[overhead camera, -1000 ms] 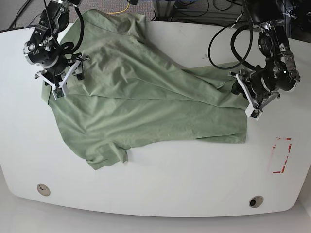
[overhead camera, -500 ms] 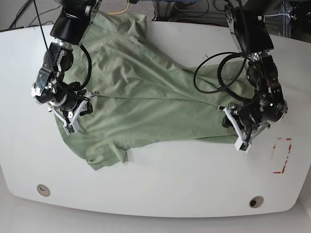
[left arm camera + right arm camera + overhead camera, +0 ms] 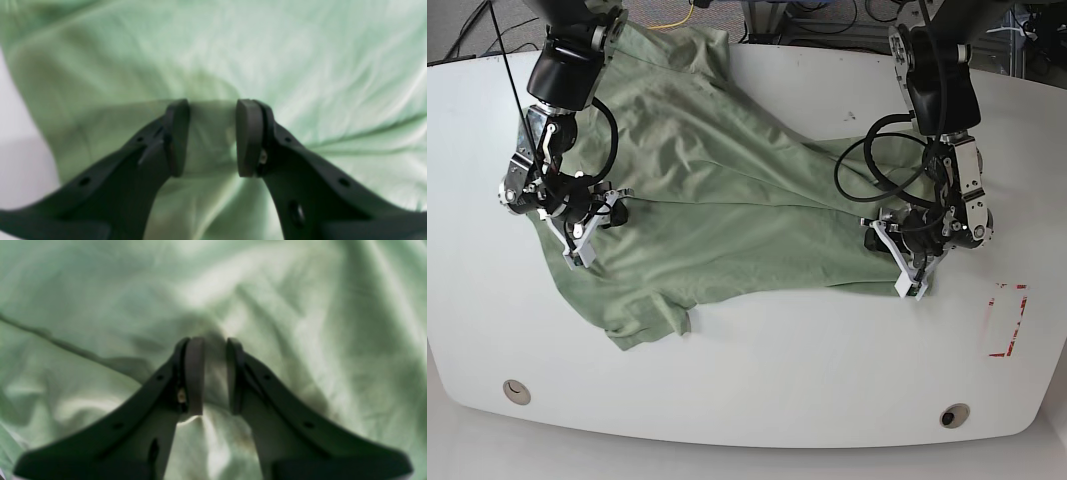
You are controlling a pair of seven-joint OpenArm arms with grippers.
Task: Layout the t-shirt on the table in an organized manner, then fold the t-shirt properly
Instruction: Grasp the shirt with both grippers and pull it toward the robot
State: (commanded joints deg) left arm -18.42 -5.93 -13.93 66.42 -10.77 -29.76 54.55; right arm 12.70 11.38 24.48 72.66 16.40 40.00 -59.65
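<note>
Here, the t-shirt (image 3: 727, 250) lies spread and wrinkled on the white table (image 3: 757, 390), one long crease running across it. Over its side near the red rectangular marking (image 3: 1017, 320), the left gripper (image 3: 212, 138) keeps its fingertips apart; the right gripper (image 3: 215, 376), above the opposite side, has its tips parted too, green fabric showing between

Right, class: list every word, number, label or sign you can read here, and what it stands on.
No readable text anywhere.
The red marking on the table: broken red lines, too small to tell whether they form characters.
The t-shirt: no lettering visible.
</note>
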